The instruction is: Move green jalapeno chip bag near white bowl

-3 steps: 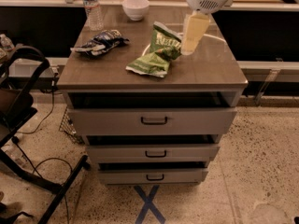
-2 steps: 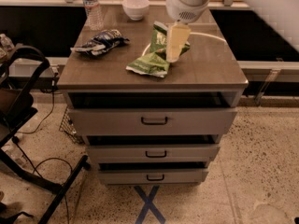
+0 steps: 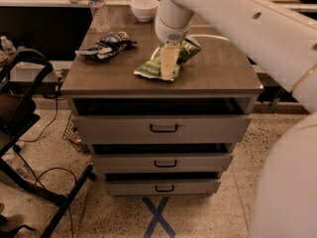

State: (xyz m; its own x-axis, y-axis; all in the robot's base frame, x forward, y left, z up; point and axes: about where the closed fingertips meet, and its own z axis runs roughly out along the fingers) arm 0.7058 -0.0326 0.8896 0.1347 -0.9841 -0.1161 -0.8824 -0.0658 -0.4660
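1. The green jalapeno chip bag [image 3: 147, 69] lies crumpled on the tabletop [image 3: 223, 73], directly under the tool and not lifted.
2. The tool [image 3: 168, 72] has swung in from the bag's right side and dropped over its middle. I cannot tell whether it is wide or narrow.
3. The white bowl [image 3: 144, 8] sits well beyond the tool, so the carry is probably still to come.
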